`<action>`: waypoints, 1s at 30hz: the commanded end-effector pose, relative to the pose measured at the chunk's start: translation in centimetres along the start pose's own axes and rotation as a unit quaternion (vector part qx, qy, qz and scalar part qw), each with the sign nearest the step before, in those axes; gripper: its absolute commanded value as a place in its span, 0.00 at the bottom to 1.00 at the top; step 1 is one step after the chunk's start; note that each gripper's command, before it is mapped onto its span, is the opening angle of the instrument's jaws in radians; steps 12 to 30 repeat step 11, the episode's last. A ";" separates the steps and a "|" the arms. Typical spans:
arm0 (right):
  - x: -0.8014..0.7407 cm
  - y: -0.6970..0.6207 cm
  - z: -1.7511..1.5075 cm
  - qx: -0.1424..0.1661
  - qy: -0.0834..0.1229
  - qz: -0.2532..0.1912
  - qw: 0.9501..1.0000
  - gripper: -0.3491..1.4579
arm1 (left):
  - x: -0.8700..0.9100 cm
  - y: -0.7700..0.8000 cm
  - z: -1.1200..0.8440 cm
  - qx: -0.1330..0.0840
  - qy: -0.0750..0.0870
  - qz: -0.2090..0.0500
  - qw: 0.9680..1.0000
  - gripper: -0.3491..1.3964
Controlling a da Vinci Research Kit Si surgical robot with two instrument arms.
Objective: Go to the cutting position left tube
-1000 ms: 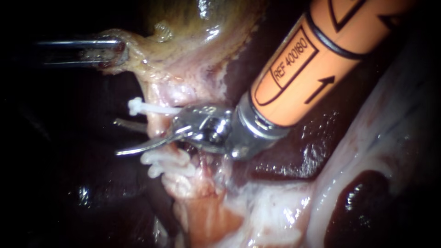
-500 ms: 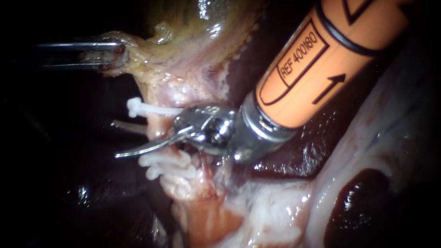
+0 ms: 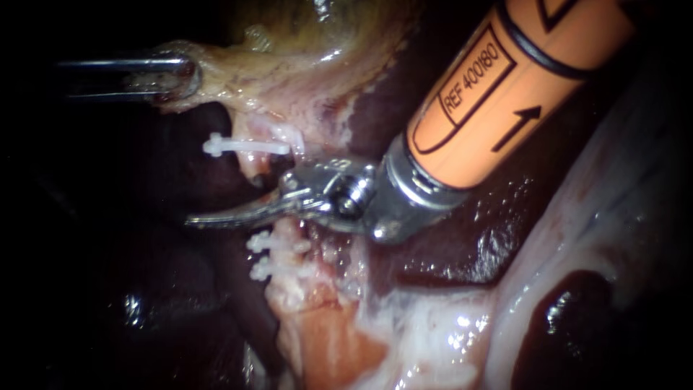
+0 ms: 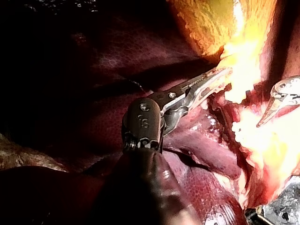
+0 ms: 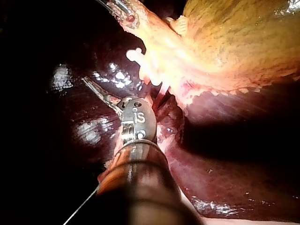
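White clip (image 3: 242, 145), orange shaft (image 3: 520, 87), maroon liver (image 3: 462, 245)

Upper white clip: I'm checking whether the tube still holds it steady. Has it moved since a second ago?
Yes. In the endoscope view the upper clip has shifted upward, away from the two lower clips.
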 end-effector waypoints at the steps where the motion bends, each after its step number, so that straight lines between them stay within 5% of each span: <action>1: 0.01 -0.01 0.00 0.000 0.000 0.000 1.000 0.00 | 0.00 0.00 0.00 0.000 0.000 0.000 1.000 0.00; 30: 0.00 0.00 -0.02 0.000 0.000 0.000 1.000 0.00 | 0.00 0.00 0.00 0.000 0.000 0.000 1.000 0.00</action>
